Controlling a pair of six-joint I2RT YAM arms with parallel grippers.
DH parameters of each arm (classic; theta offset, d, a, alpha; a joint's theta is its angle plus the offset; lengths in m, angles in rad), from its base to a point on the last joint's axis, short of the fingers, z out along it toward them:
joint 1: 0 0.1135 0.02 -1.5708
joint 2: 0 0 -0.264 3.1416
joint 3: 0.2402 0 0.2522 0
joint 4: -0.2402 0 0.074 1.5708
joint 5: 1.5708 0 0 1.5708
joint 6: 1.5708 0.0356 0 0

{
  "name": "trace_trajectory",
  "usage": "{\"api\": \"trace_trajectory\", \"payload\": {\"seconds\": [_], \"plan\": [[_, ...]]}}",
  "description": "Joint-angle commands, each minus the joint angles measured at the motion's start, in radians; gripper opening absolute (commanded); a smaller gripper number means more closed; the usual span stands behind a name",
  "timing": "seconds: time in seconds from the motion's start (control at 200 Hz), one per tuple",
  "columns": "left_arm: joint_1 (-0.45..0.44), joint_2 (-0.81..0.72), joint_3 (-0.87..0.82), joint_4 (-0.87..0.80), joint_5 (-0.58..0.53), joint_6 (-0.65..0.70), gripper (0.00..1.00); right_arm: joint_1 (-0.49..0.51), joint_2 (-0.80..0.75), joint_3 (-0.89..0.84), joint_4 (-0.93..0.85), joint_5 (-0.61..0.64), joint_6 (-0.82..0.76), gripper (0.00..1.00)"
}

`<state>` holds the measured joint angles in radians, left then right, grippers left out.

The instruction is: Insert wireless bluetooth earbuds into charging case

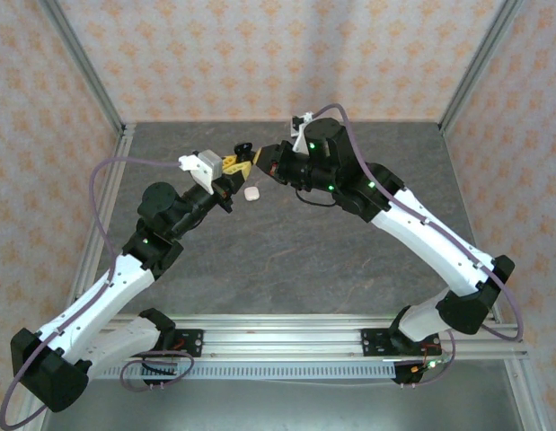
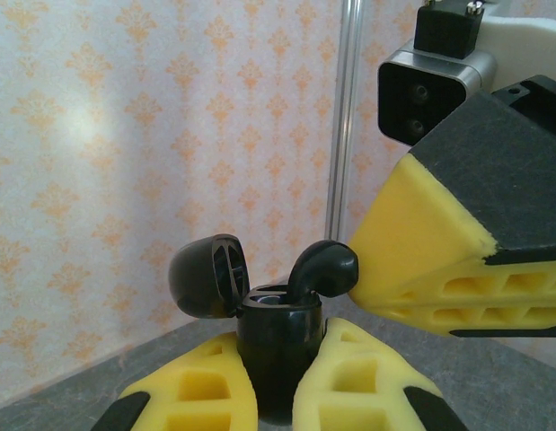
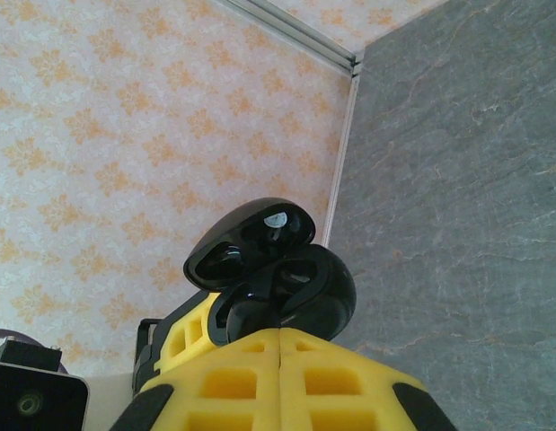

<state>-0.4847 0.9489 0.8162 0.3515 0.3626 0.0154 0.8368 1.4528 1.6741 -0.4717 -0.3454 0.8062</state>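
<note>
- Walls (image 1: 260, 54): cream wallpaper, repeating orange floral pattern, on three sides.
- Tabletop (image 1: 331, 269): gray, stone-look, matte.
- Aluminium frame posts (image 1: 80, 63) at the back corners.
- Aluminium rail (image 1: 286, 346) along the near edge.
- Soft bright patch (image 2: 75, 126) on the wallpaper, left wrist view.

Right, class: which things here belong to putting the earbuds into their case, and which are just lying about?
Part of the job: the open black charging case; the black earbud at its mouth; the left gripper holding the case; the right gripper touching the earbud.
Lying about: a small white rounded object on the table.
</note>
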Motion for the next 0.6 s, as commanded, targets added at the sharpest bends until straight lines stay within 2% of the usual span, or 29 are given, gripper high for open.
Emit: {"api": "trace_trajectory", "payload": {"seconds": [0.0, 0.595], "plan": [[-0.003, -0.006, -0.007, 0.016, 0.023, -0.006, 0.0, -0.004, 0.009, 0.045, 0.022, -0.022, -0.028, 0.07], [-0.004, -0.001, -0.006, 0.01, 0.024, -0.009, 0.0, 0.001, 0.043, 0.079, 0.009, -0.084, -0.035, 0.06]]}}
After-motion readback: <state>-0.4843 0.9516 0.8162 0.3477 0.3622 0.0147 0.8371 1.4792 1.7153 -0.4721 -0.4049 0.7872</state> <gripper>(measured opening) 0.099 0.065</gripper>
